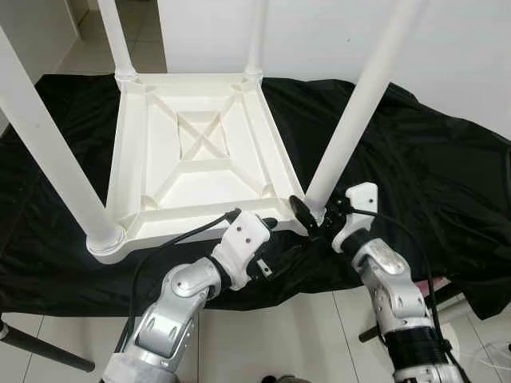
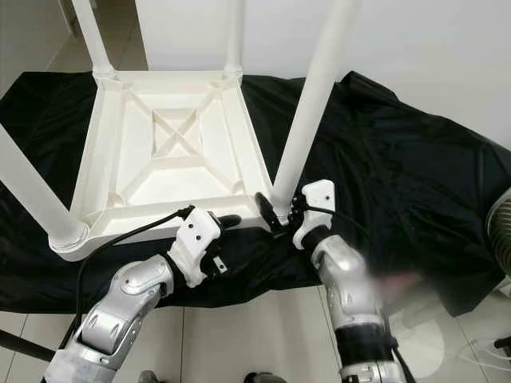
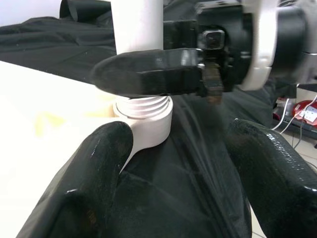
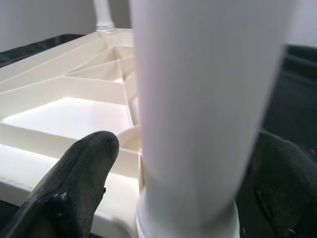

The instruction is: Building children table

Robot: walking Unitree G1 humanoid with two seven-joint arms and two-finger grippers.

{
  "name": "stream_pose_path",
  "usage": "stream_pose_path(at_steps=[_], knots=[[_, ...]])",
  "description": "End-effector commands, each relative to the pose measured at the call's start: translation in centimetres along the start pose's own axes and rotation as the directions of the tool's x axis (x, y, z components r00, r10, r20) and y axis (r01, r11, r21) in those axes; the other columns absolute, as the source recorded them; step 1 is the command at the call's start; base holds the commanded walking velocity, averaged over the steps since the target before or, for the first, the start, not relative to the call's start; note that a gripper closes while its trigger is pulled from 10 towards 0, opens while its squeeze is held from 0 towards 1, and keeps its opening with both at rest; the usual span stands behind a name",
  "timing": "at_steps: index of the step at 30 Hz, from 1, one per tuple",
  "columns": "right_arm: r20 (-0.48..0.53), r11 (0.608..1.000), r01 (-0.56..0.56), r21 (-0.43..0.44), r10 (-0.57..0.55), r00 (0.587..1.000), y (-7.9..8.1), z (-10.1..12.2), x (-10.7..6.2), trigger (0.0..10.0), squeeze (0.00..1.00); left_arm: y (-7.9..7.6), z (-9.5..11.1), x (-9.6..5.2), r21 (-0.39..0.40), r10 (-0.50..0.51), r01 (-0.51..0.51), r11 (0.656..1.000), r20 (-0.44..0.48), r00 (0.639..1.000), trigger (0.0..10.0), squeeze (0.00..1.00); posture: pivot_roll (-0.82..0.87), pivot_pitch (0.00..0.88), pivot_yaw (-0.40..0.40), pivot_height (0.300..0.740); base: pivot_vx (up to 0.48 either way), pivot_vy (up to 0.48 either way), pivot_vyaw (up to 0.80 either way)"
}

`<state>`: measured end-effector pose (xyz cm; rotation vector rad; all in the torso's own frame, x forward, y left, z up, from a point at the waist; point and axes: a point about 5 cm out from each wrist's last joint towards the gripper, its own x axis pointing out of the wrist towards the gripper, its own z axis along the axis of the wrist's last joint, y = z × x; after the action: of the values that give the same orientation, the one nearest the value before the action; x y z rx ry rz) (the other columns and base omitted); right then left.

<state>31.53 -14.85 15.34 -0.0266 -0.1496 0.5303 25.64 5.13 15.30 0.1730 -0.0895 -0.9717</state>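
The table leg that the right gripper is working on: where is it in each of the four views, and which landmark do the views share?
Left eye view: table leg rises from the tabletop's near right corner.
Right eye view: leg at centre, above the right gripper.
Left wrist view: leg at top, behind a black finger.
Right wrist view: leg close up, between the fingers.
Shared landmark: the threaded socket at its base.

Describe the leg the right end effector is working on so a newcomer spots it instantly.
Start at the upturned white table on the black cloth. Of its four upright legs, take the near-right leg. It is the one with the right end effector straddling its base, threads showing at the socket.
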Motion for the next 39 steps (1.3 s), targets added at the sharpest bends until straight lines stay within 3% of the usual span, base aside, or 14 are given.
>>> stream_pose_path(at_steps=[1,2,5,6,8,9,10,18,19,20,21,31,33,39], knots=[[-0.011,0.999,-0.040,-0.013,0.039,0.999,0.0,-0.3,0.3,10.0,0.00,-0.1,-0.2,0.3,0.003,0.034,-0.034,0.999,-0.002,0.999,10.0,0.00,-0.02,0.052,-0.071,0.740,0.000,0.000,0.00],[-0.012,0.999,-0.049,-0.024,0.048,0.999,-0.2,-0.2,0.4,6.8,0.00,-0.1,-0.2,0.3,0.007,0.033,-0.033,0.999,-0.001,0.999,10.0,0.00,-0.02,0.051,-0.071,0.740,0.000,0.000,0.00],[-0.014,0.998,-0.057,-0.035,0.056,0.998,-0.4,-0.1,0.6,6.8,0.00,-0.1,-0.2,0.3,0.011,0.032,-0.032,0.999,-0.001,0.999,10.0,0.00,-0.02,0.051,-0.071,0.740,0.000,0.000,0.00],[-0.018,0.998,-0.059,-0.039,0.058,0.998,-0.6,-0.2,0.6,3.7,0.00,-0.1,-0.2,0.3,0.013,0.033,-0.033,0.999,-0.001,0.999,10.0,0.00,-0.02,0.051,-0.071,0.740,0.000,0.000,0.00],[-0.024,0.997,-0.063,-0.040,0.062,0.998,-0.9,-0.3,0.6,2.1,0.00,-0.1,-0.2,0.3,0.014,0.034,-0.034,0.999,-0.001,0.999,10.0,0.00,-0.01,0.049,-0.076,0.740,0.000,0.000,0.00],[-0.024,0.997,-0.063,-0.040,0.062,0.998,-0.9,-0.3,0.6,2.1,0.00,-0.1,-0.2,0.3,0.014,0.034,-0.034,0.999,-0.001,0.999,10.0,0.00,-0.01,0.049,-0.076,0.740,0.000,0.000,0.00],[-0.029,0.997,-0.068,-0.041,0.067,0.997,-1.0,-0.3,0.5,0.0,0.00,-0.1,-0.2,0.2,0.014,0.036,-0.036,0.999,-0.002,0.999,10.0,0.00,-0.01,0.052,-0.077,0.740,0.000,0.000,0.00],[-0.049,0.996,-0.083,-0.042,0.081,0.996,-1.3,-0.9,0.0,0.0,0.00,-0.3,-0.2,0.2,0.012,0.038,-0.038,0.999,-0.001,0.999,10.0,0.00,-0.02,0.057,-0.076,0.740,0.000,0.000,0.00],[-0.054,0.996,-0.083,-0.034,0.081,0.995,-1.2,-1.0,-0.1,2.4,0.00,-0.3,-0.3,0.2,0.010,0.037,-0.037,0.999,-0.001,0.999,10.0,0.00,-0.02,0.058,-0.076,0.740,0.000,0.000,0.00],[-0.054,0.996,-0.083,-0.034,0.081,0.995,-1.2,-1.0,-0.1,2.4,0.00,-0.3,-0.3,0.2,0.010,0.037,-0.037,0.999,-0.001,0.999,10.0,0.00,-0.02,0.058,-0.076,0.740,0.000,0.000,0.00],[-0.051,0.997,-0.075,-0.025,0.074,0.996,-1.3,-1.1,-0.1,10.0,0.00,-0.3,-0.3,0.2,0.010,0.036,-0.036,0.999,-0.001,0.999,10.0,0.00,-0.02,0.058,-0.075,0.740,0.000,0.000,0.00],[-0.071,0.996,0.090,-0.023,-0.092,0.993,-1.2,-1.0,0.2,10.0,0.00,-0.3,-0.3,0.3,0.009,0.033,-0.033,0.999,-0.002,0.999,10.0,0.00,-0.03,0.063,-0.074,0.740,0.000,0.000,0.00],[-0.061,0.972,0.233,-0.014,-0.234,0.970,-0.4,-0.7,0.4,10.0,0.00,-0.4,-0.4,0.2,0.007,0.031,-0.031,0.999,-0.006,0.999,10.0,0.00,-0.03,0.063,-0.073,0.740,0.000,0.000,0.00],[-0.070,0.935,0.352,0.048,-0.348,0.935,1.2,-0.8,0.6,10.0,0.00,-0.4,-0.5,0.3,0.006,0.029,-0.029,1.000,-0.009,1.000,10.0,0.00,-0.03,0.064,-0.068,0.740,0.000,0.000,0.00]])
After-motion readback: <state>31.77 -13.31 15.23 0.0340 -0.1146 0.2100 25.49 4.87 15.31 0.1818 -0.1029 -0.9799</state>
